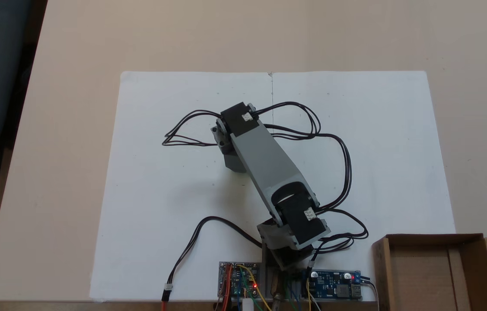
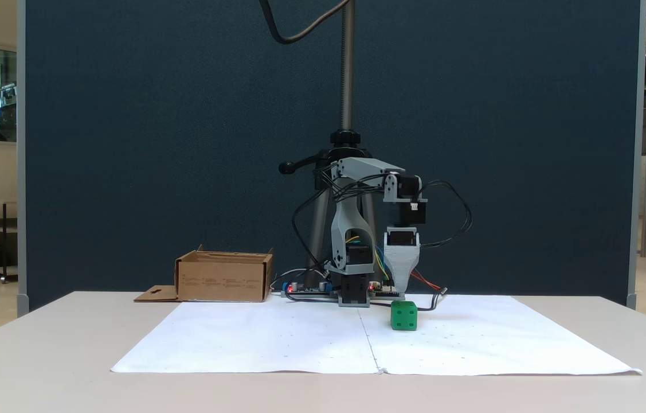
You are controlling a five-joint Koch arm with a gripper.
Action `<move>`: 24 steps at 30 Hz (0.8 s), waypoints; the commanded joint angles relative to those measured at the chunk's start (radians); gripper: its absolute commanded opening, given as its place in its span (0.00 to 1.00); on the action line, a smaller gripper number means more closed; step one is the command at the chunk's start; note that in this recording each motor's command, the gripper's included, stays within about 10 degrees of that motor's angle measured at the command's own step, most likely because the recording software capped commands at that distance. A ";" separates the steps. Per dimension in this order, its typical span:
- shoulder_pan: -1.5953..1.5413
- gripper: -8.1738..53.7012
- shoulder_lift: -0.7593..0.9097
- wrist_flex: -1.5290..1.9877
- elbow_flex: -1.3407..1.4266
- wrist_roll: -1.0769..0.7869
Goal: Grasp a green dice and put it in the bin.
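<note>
Beige counter [image 1: 74,129], white sheet: jaws [image 2: 402,287] poised just above green dice [image 2: 403,315] (spread untellable). We judge approach; next descend, clamp.

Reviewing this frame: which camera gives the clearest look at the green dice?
The table-level fixed view: the green dice sits in plain sight on the white paper, directly below the arm's pincer, pips visible. In the fixed view from above, the arm hangs over that spot and covers the dice.
</note>
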 commanded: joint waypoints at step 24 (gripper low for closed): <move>-0.006 0.83 -0.209 -0.098 0.000 0.080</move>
